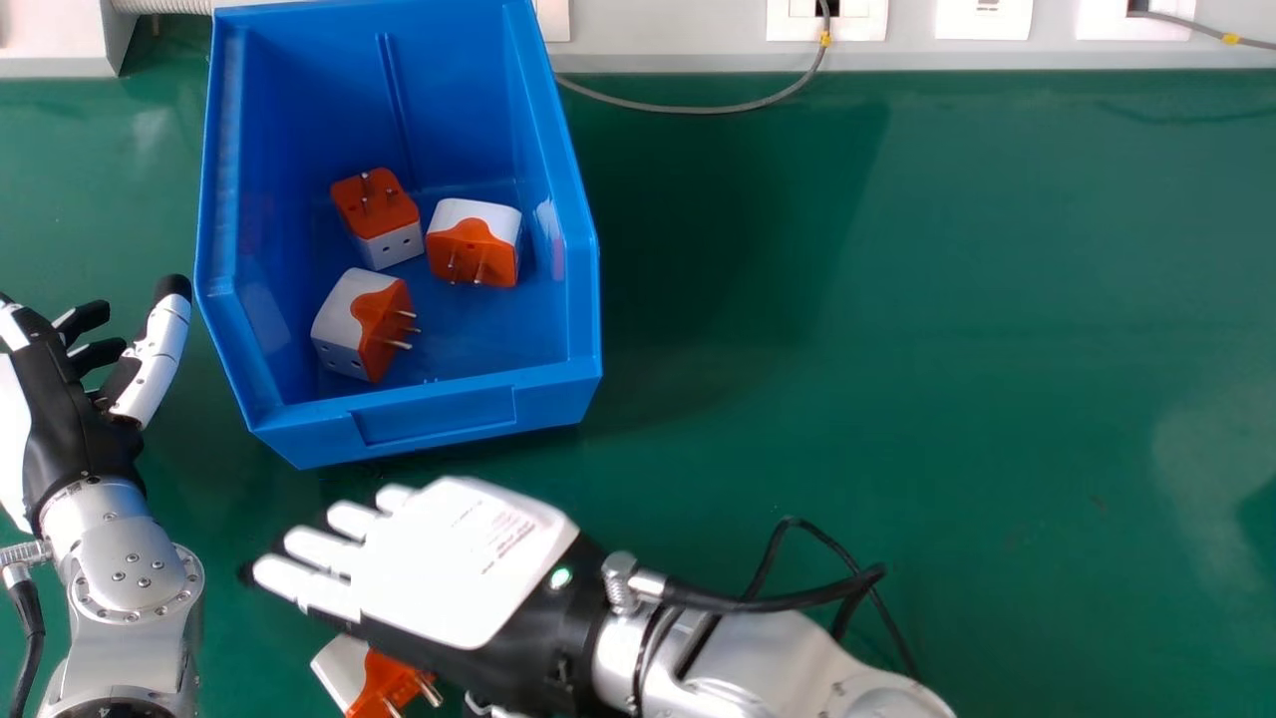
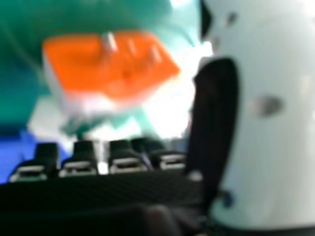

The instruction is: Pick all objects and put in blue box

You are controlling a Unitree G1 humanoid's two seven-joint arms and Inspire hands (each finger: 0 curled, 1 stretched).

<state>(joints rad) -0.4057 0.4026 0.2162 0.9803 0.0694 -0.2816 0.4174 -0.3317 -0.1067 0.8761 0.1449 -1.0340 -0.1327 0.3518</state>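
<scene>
right hand, lower centre: fingers extended, nothing held. adapter at bottom edge, partly behind it. advise: settle thumb and fingers round its sides before lifting. left hand relaxed, left edge.

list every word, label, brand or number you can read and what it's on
Nothing I can quote for certain.
White label on the back of the right hand: rows of print, too small.
White wall fitting: tiny marks, too small.
Blue box and four plug adapters: no print I can make out.
</scene>
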